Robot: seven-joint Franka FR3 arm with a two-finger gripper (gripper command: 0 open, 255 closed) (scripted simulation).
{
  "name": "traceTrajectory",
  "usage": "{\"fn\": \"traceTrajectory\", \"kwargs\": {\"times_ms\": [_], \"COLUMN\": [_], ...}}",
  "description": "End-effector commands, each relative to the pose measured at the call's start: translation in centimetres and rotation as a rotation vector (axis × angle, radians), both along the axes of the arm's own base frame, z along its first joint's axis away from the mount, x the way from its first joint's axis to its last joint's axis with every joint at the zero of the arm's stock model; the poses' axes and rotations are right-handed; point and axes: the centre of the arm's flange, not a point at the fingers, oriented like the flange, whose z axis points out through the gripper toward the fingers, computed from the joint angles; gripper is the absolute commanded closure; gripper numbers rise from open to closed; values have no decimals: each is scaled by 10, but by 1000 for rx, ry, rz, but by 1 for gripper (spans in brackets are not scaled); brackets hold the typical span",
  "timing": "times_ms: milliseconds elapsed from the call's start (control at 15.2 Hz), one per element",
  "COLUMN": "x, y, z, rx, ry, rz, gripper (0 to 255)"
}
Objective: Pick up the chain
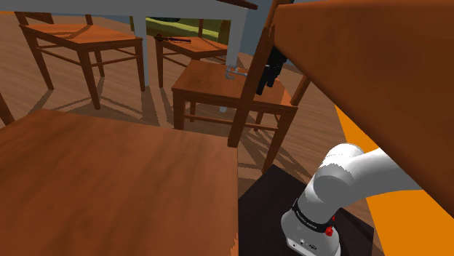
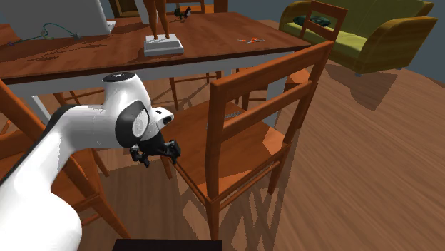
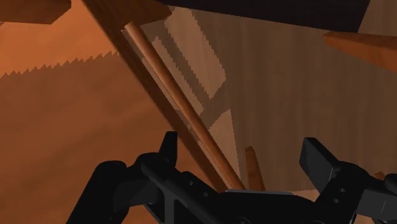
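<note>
A small pale grey thing (image 1: 234,70), which looks like the chain, lies at the far edge of a wooden chair seat (image 1: 218,89) beside a grey table leg. My black gripper (image 1: 270,71) hangs just to the right of it in the shoulder view, by the chair's back post. In the second exterior view the gripper (image 2: 157,152) hovers low at the left edge of the same seat (image 2: 242,146), fingers apart. The wrist view has the open gripper (image 3: 245,159) with nothing between its fingers (image 3: 168,149), facing a chair rail and floor.
A wooden table (image 2: 214,36) above the chair carries a white base (image 2: 163,45) and small items. More wooden chairs (image 1: 80,36) stand around. A green sofa (image 2: 371,36) sits at the back. A big brown chair back (image 1: 378,65) crosses the shoulder view's right.
</note>
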Motion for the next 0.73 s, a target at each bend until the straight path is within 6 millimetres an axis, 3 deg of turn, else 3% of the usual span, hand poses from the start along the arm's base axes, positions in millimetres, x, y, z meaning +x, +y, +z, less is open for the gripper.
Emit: {"fn": "traceTrajectory", "kwargs": {"times_ms": [0, 660], "x": [0, 111], "y": [0, -68], "z": [0, -11], "rx": [0, -39], "ry": [0, 19], "rz": [0, -8], "gripper": [0, 0]}}
